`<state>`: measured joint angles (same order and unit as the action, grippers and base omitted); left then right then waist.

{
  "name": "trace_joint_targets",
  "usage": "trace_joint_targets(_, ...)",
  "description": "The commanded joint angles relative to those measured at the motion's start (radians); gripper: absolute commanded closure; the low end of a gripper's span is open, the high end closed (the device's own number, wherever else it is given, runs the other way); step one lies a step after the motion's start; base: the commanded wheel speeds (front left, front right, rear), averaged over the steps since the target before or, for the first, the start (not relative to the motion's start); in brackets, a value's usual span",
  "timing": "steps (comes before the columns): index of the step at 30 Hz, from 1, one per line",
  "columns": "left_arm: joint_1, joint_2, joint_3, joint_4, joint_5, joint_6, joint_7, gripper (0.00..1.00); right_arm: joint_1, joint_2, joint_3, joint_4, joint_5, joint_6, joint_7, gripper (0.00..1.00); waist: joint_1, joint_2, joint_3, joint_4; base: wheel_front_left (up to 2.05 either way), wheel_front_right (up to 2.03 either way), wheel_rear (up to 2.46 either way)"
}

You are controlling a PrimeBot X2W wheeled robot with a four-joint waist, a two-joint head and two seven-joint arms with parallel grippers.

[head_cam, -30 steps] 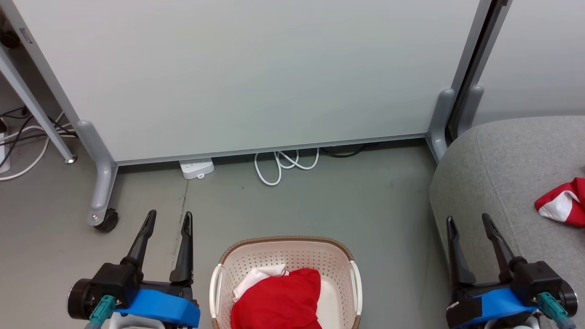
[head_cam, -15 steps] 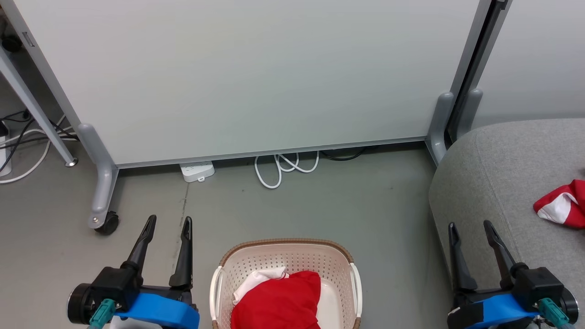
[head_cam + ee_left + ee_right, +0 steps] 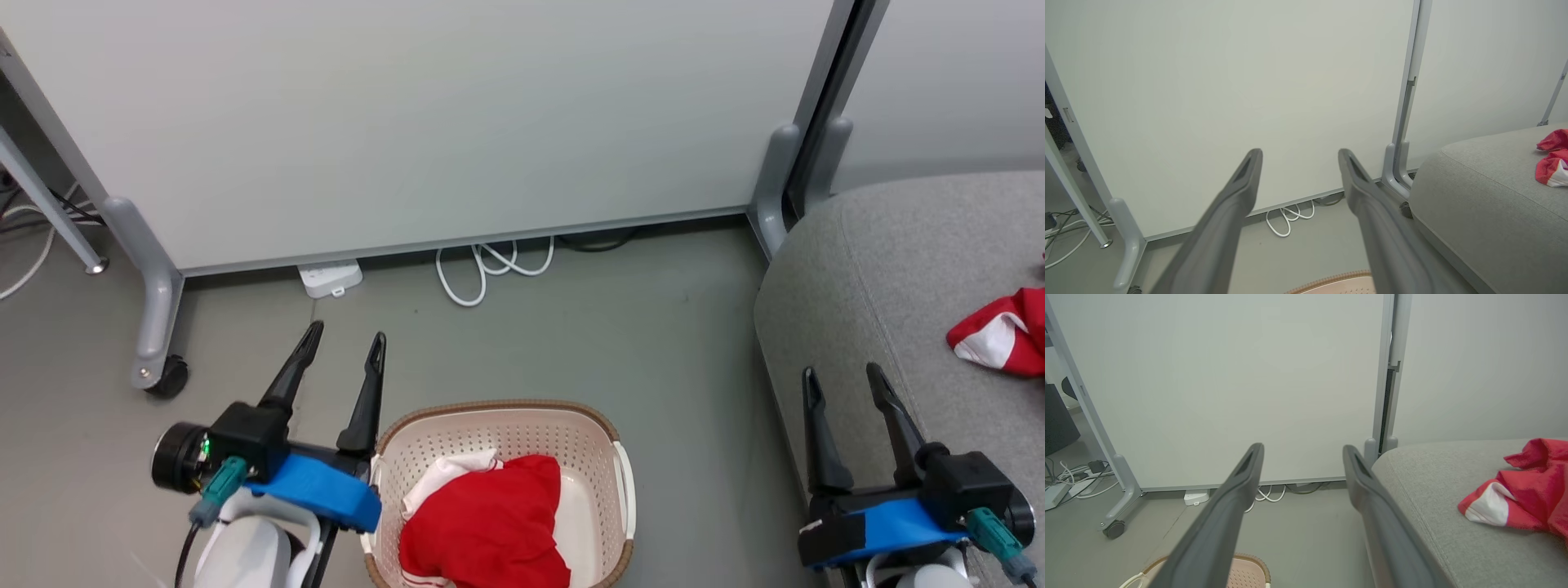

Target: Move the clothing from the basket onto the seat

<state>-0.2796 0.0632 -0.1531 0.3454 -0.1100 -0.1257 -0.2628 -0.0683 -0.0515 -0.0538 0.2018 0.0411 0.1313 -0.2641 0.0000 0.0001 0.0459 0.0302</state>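
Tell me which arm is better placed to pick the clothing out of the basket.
Left, probably. The left gripper is open right beside the basket, close to the red clothing inside. The right gripper, also open, sits by the seat, farther from the basket.

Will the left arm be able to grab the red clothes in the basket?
Probably yes. The left pincer is open right beside the basket, and the red clothes lie on top with nothing covering them.

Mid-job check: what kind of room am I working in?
Probably an office or lab space, not a home: wheeled partition panels, a power strip and loose white cable on the grey floor, with the grey seat alongside.
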Motion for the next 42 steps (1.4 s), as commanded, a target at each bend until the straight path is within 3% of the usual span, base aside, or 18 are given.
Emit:
trace_joint_targets(1,-0.042,0.016,-0.015,0.02,0.01,-0.002,-0.003,0.0,-0.03,0.002,-0.001,-0.011,-0.004,-0.001,-0.001,0.0,0.0,-0.0001,0.05,-0.023,0.0,0.0,0.0)
trace_joint_targets(19,-0.462,0.149,-0.391,0.394,-0.049,-0.005,-0.003,0.0,-0.275,0.001,0.019,-0.074,0.001,-0.001,0.0,0.0,0.0,-0.0001,0.402,-0.157,0.0,0.0,0.0)
trace_joint_targets(35,-0.753,0.212,-0.918,0.704,-0.124,-0.004,0.004,0.0,-0.437,0.002,0.046,-0.133,0.022,-0.001,-0.001,0.0,0.0,-0.0001,0.691,-0.224,0.0,0.0,0.0)
trace_joint_targets(42,-0.842,0.236,-1.07,0.777,-0.185,-0.004,0.024,0.0,-0.482,0.002,0.067,-0.157,0.04,-0.001,-0.001,0.0,0.0,-0.0001,0.798,-0.254,0.0,0.0,0.0)
